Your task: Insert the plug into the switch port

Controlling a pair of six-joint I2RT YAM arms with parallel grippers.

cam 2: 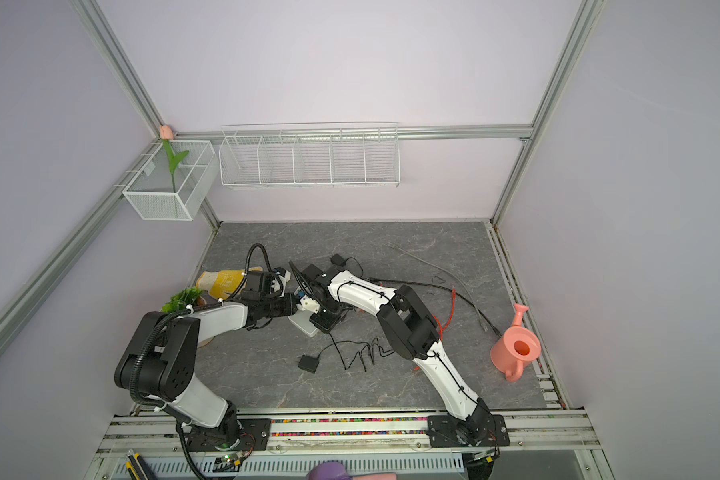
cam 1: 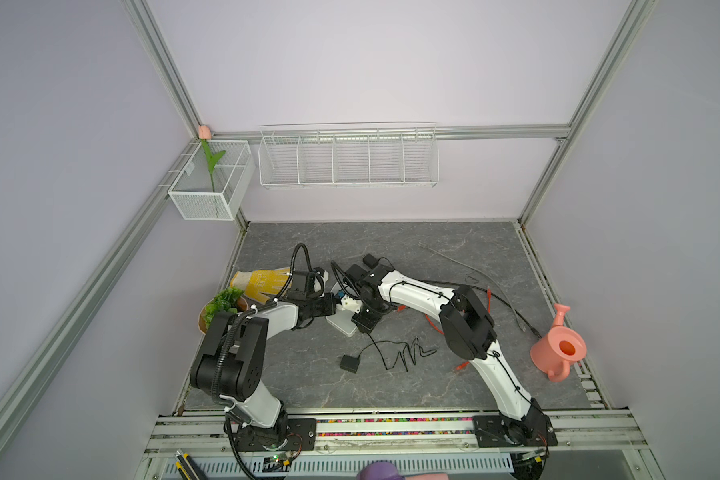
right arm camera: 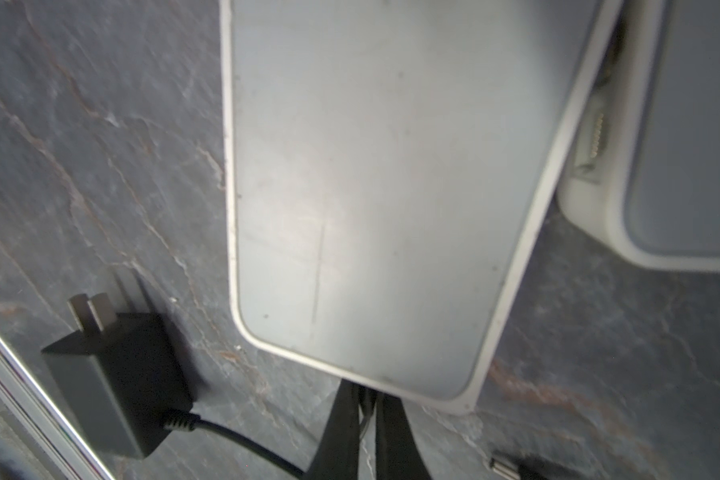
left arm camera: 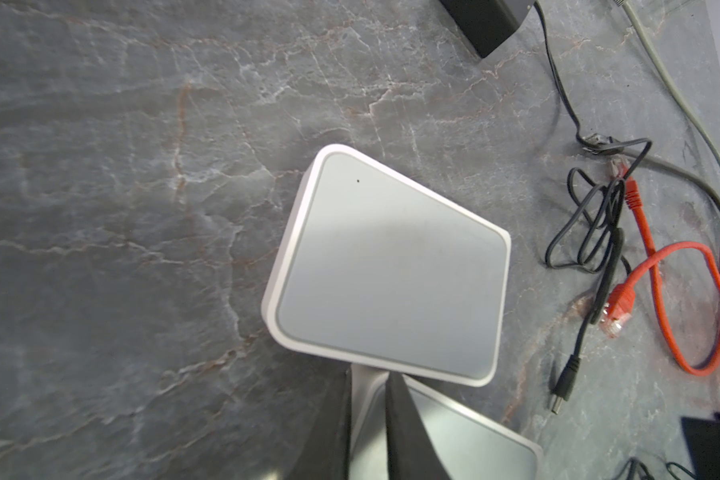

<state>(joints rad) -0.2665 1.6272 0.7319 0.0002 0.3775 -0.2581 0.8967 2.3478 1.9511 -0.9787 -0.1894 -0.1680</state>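
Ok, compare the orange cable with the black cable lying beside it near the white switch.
The orange cable ends in a blocky clear plug with an orange boot; the black cable ends in a slim round plug. The orange cable sweeps in wide loops; the black cable is partly bunched in tight coils. Both lie on the table, plug ends free.

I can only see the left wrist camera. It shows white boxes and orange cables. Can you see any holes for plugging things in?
Observer: Yes. In the right wrist view, ports show on the side of a white network switch.
Child: Is the other arm holding something?
Observer: The right gripper has its jaws shut. What sits between them is too dark to tell.
Child: Is there anything fun around?
Observer: A pink watering can stands far to the right in both top views.
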